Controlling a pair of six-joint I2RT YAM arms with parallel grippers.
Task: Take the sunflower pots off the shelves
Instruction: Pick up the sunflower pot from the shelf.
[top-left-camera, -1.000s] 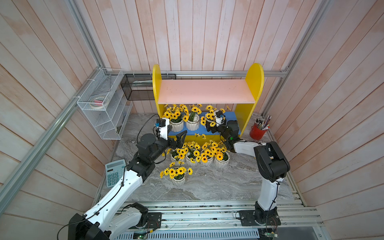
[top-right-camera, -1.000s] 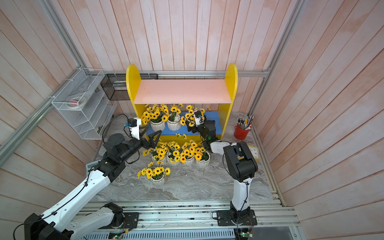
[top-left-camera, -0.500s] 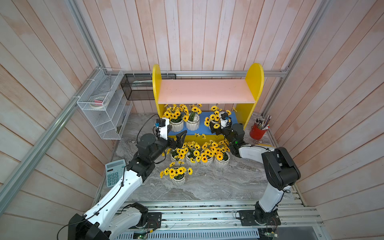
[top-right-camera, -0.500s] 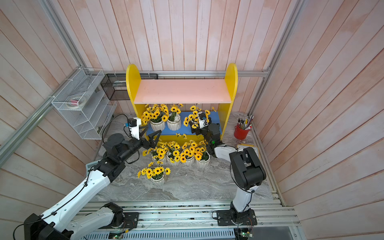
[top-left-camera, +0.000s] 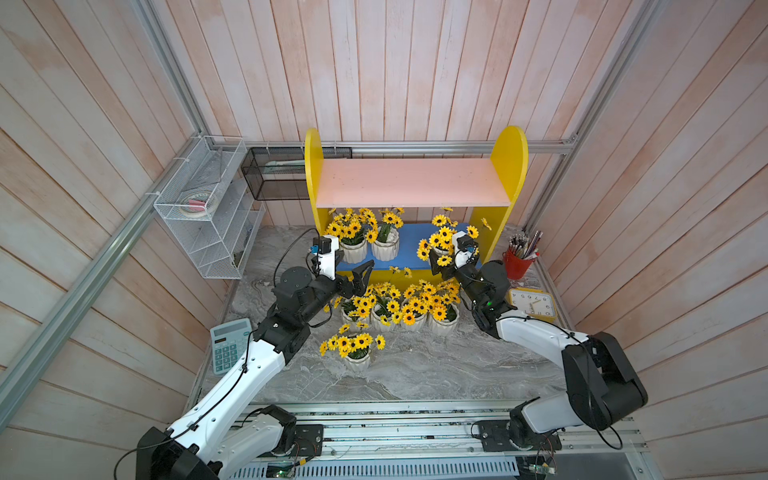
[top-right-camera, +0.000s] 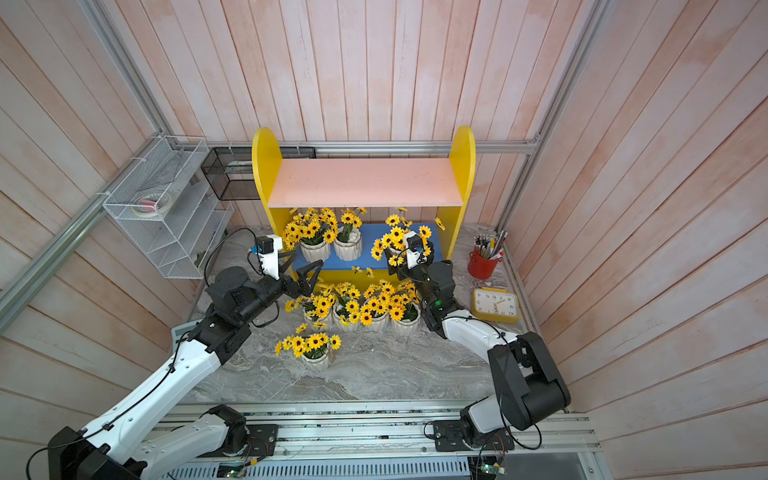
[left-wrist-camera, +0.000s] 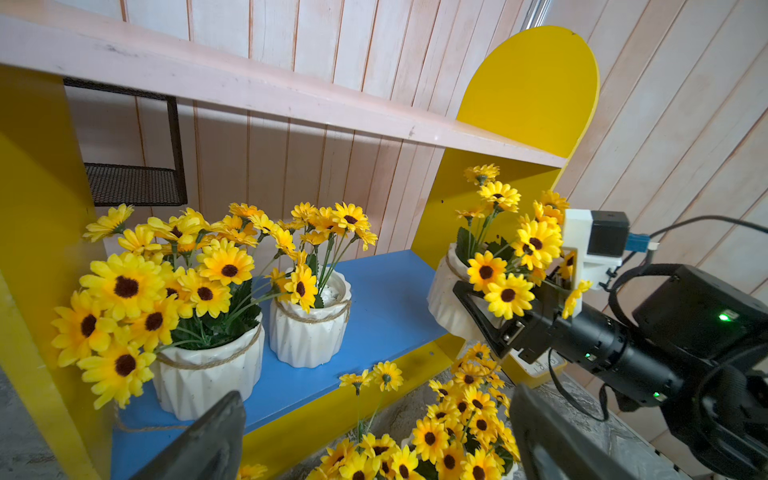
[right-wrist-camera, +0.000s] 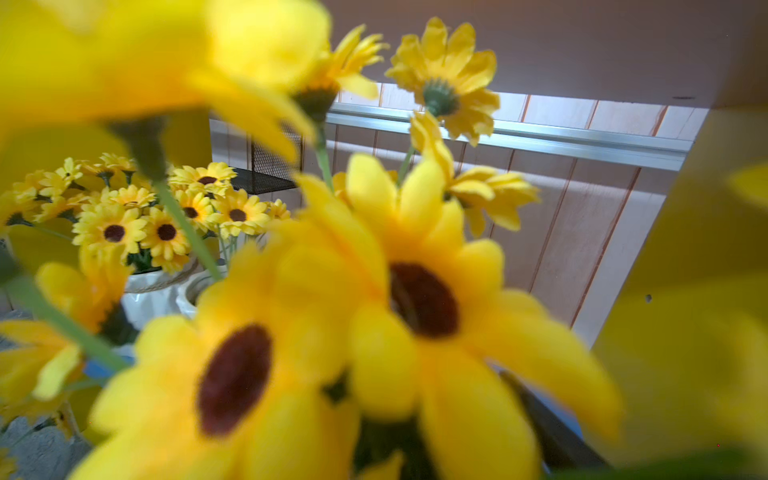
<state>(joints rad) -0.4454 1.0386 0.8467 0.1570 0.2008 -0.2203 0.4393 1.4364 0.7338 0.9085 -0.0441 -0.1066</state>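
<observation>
Marble tabletop (top-left-camera: 436, 374): left jaws spread empty, right jaws pinching a sunflower pot (left-wrist-camera: 441, 289) at the shelves (top-left-camera: 411, 187).

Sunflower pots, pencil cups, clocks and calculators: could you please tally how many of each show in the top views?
sunflower pots: 8
red pencil cup: 1
yellow clock: 1
calculator: 1
Total: 11
</observation>
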